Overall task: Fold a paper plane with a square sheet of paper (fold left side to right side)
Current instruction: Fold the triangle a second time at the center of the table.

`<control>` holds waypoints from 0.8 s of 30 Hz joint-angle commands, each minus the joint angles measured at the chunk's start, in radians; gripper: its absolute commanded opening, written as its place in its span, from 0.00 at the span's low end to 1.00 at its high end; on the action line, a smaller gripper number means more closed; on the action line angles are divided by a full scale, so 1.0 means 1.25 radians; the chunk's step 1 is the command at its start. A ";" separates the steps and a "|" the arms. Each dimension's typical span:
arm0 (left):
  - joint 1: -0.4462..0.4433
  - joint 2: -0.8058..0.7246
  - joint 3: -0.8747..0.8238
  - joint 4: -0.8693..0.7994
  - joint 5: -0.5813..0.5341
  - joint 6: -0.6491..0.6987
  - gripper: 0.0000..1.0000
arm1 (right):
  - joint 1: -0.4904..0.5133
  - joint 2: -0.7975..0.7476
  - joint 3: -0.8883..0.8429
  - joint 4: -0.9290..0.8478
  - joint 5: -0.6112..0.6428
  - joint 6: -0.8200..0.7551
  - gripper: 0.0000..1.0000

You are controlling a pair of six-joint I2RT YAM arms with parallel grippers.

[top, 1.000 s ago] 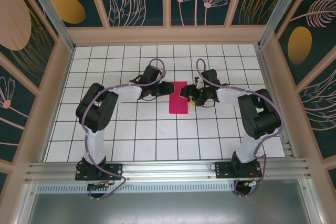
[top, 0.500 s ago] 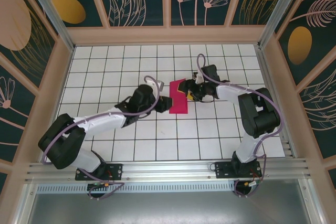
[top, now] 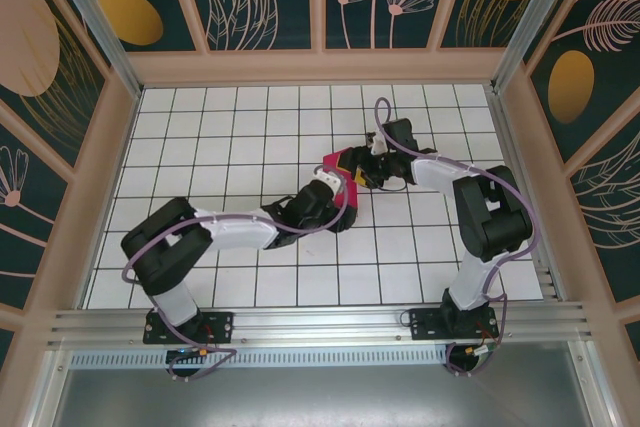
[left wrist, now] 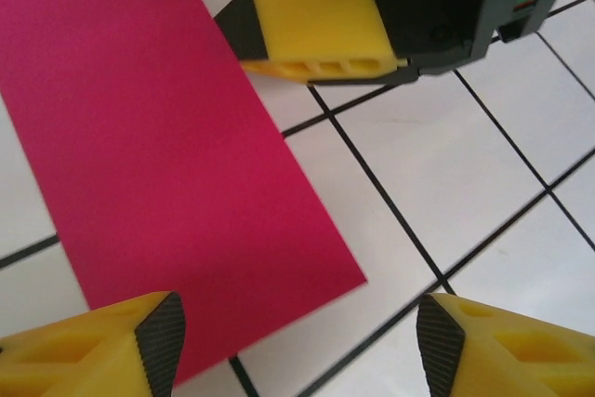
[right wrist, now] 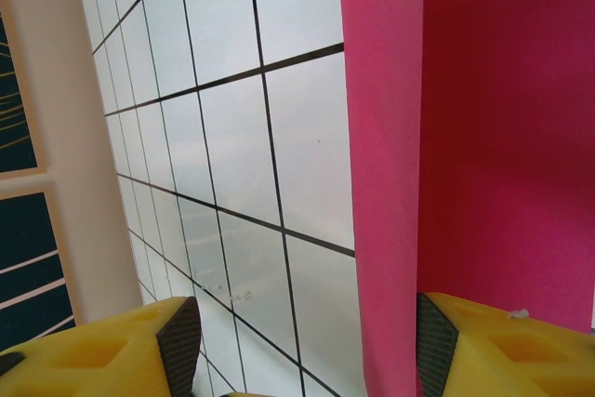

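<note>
Pink paper (left wrist: 167,137), just ahead of left pincer (left wrist: 297,341)

Arms (top: 240,230) flank sheet (top: 338,161); far tiles (top: 250,107) free.

White tiled floor (top: 250,277) — floral teal walls (top: 270,7)

A thin magenta-pink sheet of paper (top: 337,161), plain and folded into a long narrow rectangle, lies on white tiles near the table's middle, with one long layer apparently lifted off the rest.
</note>
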 commanded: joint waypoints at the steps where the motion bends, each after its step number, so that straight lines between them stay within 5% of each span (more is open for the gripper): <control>1: -0.017 0.035 0.060 -0.062 -0.066 0.032 0.71 | 0.000 0.018 0.025 -0.011 -0.009 0.003 0.64; 15: -0.043 0.132 0.190 -0.193 -0.190 0.063 0.69 | 0.004 0.027 0.029 0.003 -0.012 0.015 0.64; 24: -0.051 0.108 0.169 -0.199 -0.177 0.076 0.54 | 0.003 0.030 0.037 -0.006 -0.009 0.010 0.64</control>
